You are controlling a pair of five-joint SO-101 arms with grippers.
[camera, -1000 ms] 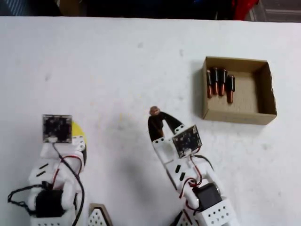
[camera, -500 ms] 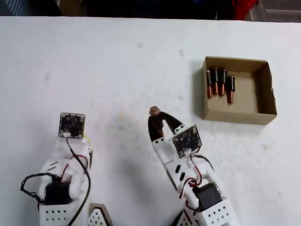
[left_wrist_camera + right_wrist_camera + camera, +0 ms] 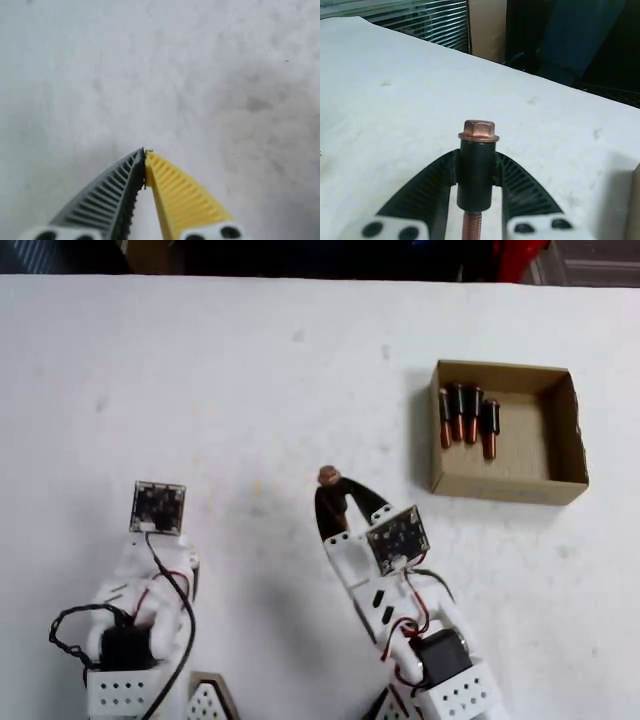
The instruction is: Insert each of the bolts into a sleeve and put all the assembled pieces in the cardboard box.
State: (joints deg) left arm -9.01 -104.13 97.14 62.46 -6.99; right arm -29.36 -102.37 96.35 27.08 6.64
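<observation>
The right gripper (image 3: 476, 167) is clamping a black sleeve (image 3: 476, 175) upright between its dark fingers, closed just to the sleeve's width. A copper bolt (image 3: 478, 131) is sitting in the sleeve, head on top and thread showing below, near the middle of the table (image 3: 250, 370) and apart from the box (image 3: 505, 487). Four assembled pieces (image 3: 467, 420) are lying side by side in the box, while the left gripper (image 3: 145, 154) is pointing at bare table, its grey and yellow fingers pressed together on nothing.

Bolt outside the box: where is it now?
The bolt sits in its sleeve, clamped by the right gripper near the table's middle in the high view, left of the box.
</observation>
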